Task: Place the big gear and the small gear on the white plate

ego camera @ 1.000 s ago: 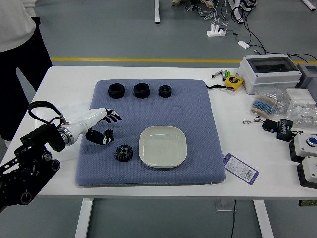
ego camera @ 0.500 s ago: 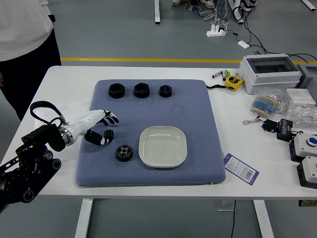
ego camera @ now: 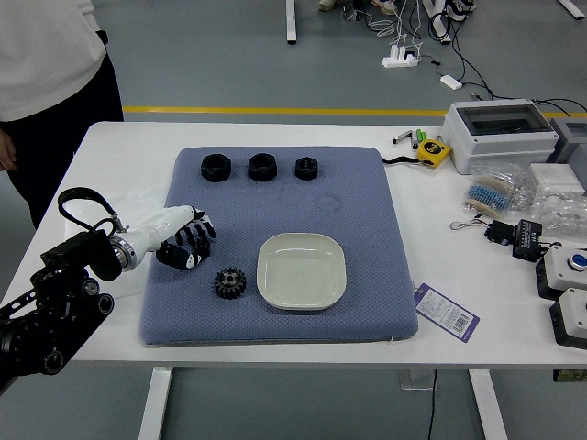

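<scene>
1. Status: at the grasping step, by my judgement. Neither gear is on the white plate; both placements remain.
2. Left hand: low over the left part of the blue mat, palm turned inward. Fingers curled in around a dark gear, which they largely hide. I read this as a grasp; its firmness cannot be confirmed. No lift is evident.
3. Exposed gear: black, toothed, on the mat between the left hand and the plate, near the plate's left rim and apart from it. Nothing grips it.
4. Size: the mostly covered gear is the small one, the exposed gear the big one.
5. Other items: three black nuts in a row at the mat's far side. Mat and plate are on the white table. None of the nuts is called for by the task.
6. Person: standing at the far left; one hand hangs beside the body, handling nothing on the table.
7. Next: confirm the hold, raise the gear and carry it over the exposed one onto the plate. A low path risks knocking that gear. Room should be left on the plate for the second.
</scene>
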You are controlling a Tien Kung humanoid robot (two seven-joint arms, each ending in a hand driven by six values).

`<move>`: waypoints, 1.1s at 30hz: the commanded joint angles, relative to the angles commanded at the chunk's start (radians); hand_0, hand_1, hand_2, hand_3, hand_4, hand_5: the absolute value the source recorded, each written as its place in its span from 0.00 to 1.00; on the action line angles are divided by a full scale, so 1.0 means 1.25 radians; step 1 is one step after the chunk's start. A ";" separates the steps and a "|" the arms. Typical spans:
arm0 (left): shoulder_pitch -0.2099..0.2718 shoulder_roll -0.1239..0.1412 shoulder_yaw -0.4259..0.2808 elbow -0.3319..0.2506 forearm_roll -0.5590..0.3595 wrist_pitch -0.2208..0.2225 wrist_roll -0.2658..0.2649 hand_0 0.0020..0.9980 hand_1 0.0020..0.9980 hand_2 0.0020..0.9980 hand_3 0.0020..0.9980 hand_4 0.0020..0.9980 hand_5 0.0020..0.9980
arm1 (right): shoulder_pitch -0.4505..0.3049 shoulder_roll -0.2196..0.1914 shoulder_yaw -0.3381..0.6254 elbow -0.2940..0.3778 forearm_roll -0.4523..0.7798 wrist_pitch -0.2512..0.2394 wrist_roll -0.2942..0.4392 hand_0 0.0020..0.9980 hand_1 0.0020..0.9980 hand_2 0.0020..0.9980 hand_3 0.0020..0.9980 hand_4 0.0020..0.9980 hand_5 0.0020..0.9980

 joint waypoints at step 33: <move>0.022 -0.013 -0.030 -0.197 -0.028 -0.003 0.012 0.31 0.34 0.43 0.49 0.78 0.00 | -0.005 0.000 0.006 0.000 -0.009 0.001 -0.003 0.65 0.65 0.74 0.59 0.84 0.69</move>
